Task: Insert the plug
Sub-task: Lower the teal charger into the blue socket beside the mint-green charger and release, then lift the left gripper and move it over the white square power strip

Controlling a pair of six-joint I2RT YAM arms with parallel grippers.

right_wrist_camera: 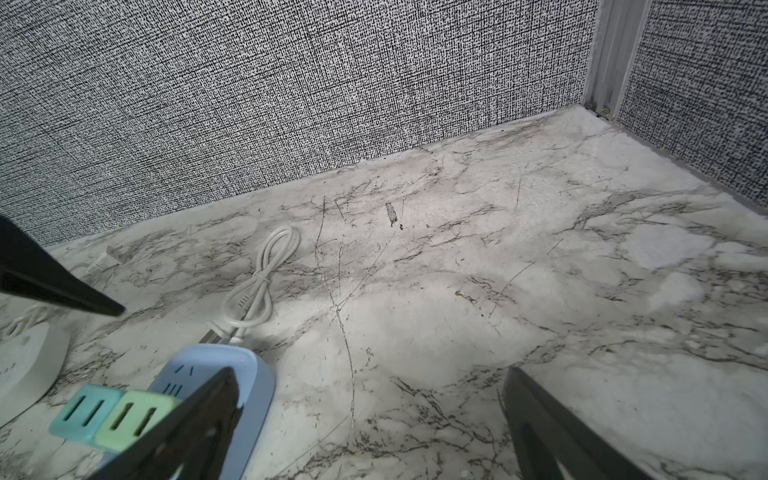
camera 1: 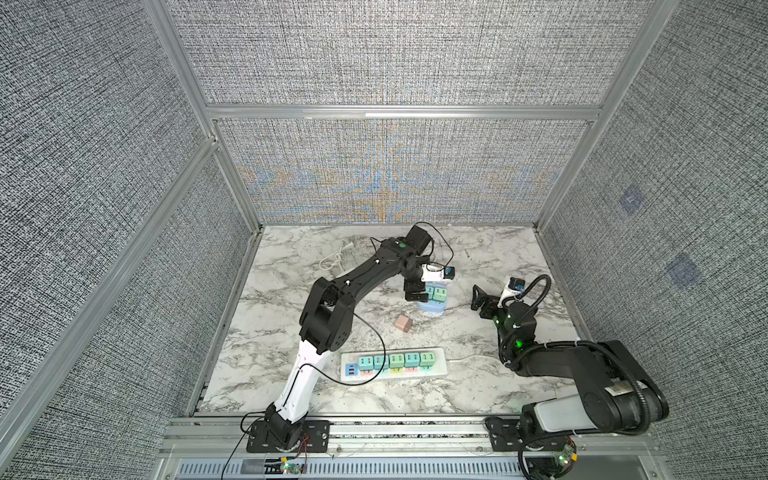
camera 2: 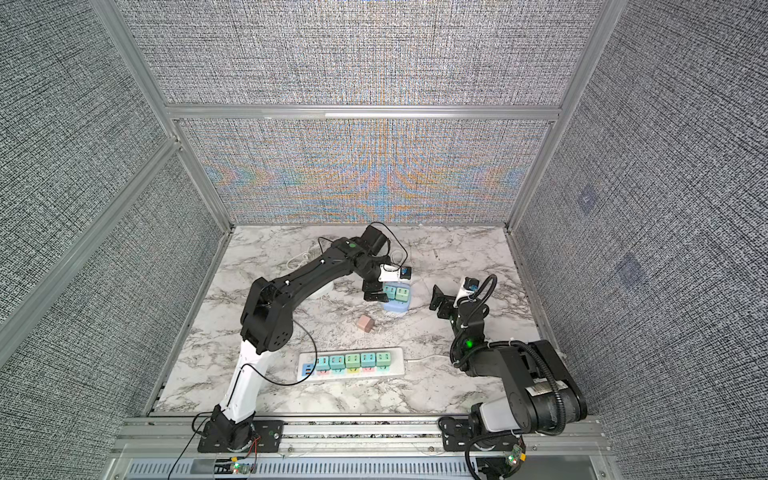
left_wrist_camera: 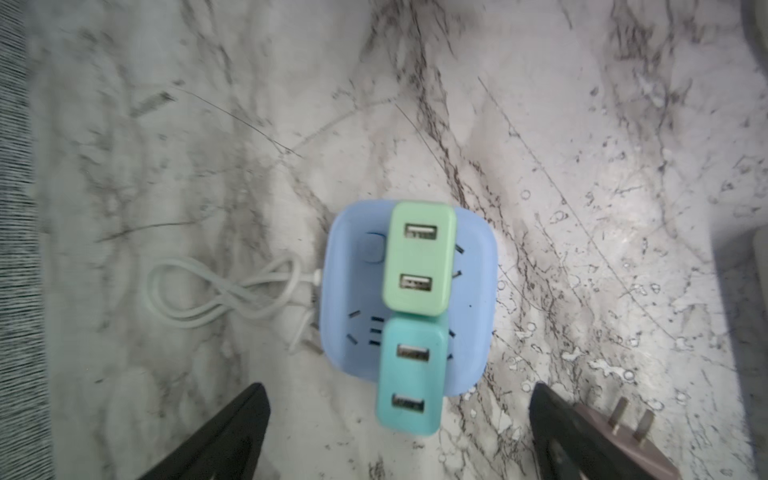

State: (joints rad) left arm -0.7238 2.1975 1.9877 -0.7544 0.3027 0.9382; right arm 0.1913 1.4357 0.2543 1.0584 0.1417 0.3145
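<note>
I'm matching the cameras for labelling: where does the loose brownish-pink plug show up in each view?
In a top view: brownish-pink plug lies mid-table between blue socket cube and white power strip.
In a top view: the plug, same spot.
Left wrist: just outside the open left end effector, prongs showing.
Right wrist: not in it.
Shared landmark: the blue socket cube, in all four.

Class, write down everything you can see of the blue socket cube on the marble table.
The blue socket cube is a rounded, plastic-looking block standing on the marble table. Its top face shows dark socket slots and a rounded button. Two USB adapters stand plugged into it, touching end to end: a green adapter and a teal adapter, which overhangs one edge. A white cord leaves its side and lies looped on the table.
</note>
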